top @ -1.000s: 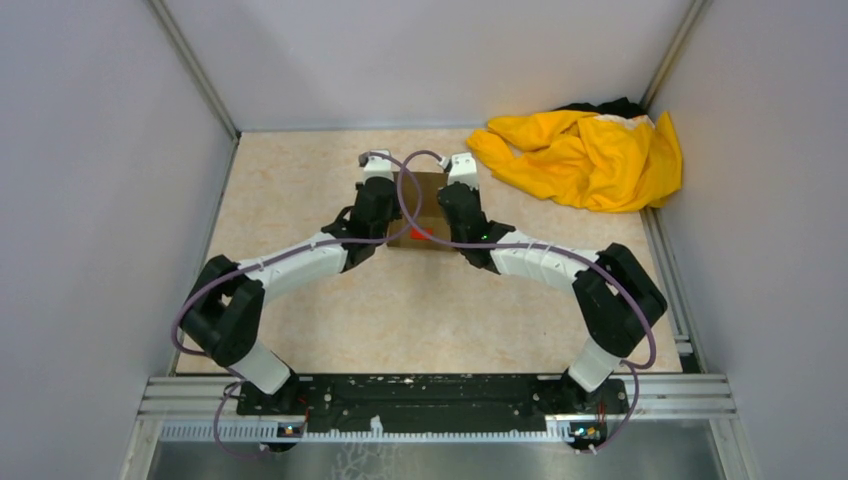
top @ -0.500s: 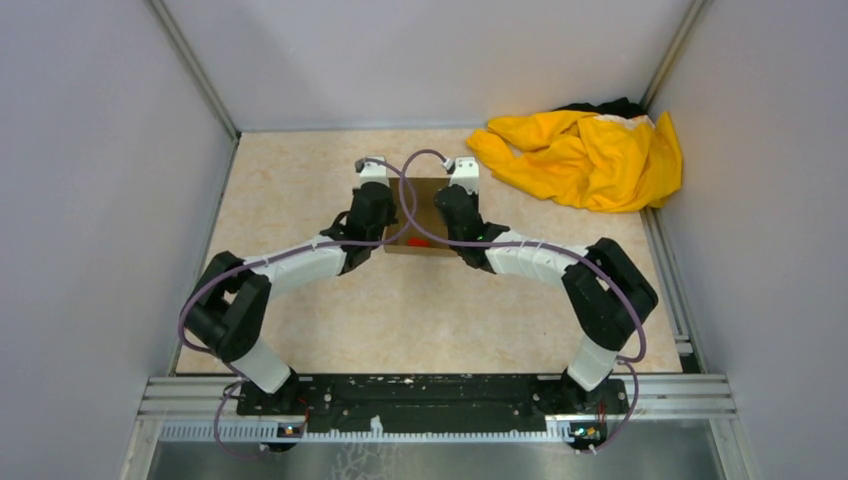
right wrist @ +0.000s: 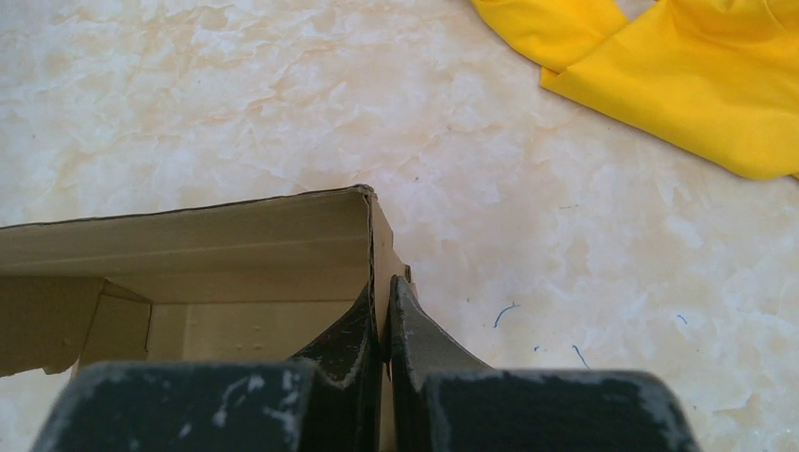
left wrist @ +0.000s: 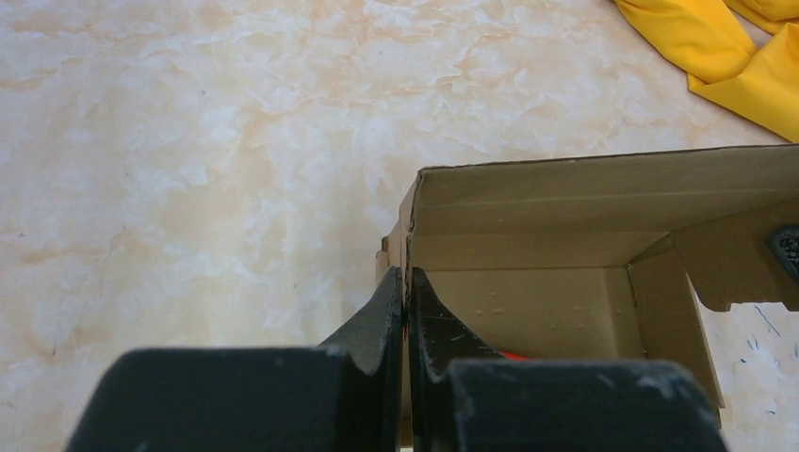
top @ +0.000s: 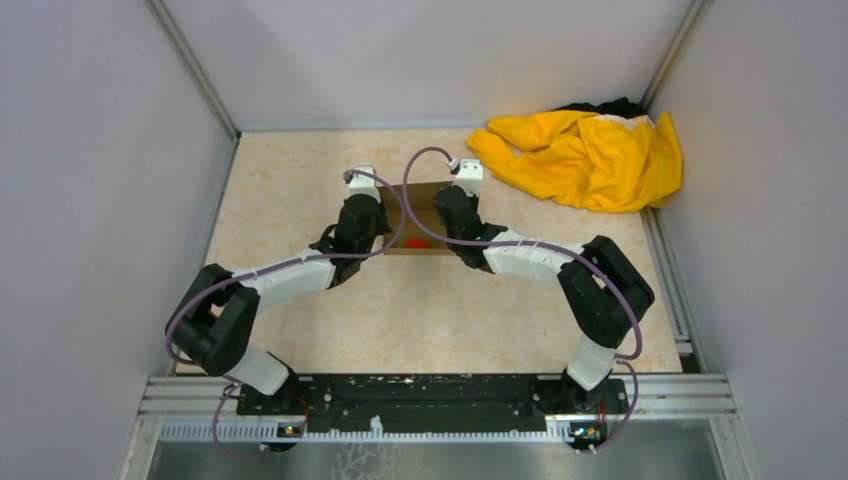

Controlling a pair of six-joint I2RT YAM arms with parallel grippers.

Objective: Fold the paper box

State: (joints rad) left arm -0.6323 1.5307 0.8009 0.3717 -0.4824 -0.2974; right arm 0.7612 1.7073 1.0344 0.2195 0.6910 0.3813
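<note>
box: the paper box sits on the table, a bit past the middle toward the back, right between the two wrists. It's popped up into a carton shape with the top open, so you can see down inside.

box inside: plain brown walls. In the left wrist view, a loose flap with a notched edge hangs in on the far right side. There's also a small red thing on the floor of the box, too small to tell what it is.

left gripper: fingers pinched together on the box's left wall, near the corner, one finger outside and one inside.

right gripper: same deal on the right wall, squeezed tight on the cardboard edge with one finger on each side.

arms: both reach in from the near edge and angle toward each other, purple cables looping over the box.

yellow cloth: crumpled in the far right corner, apart from the box, with something dark poking out behind it.
</note>
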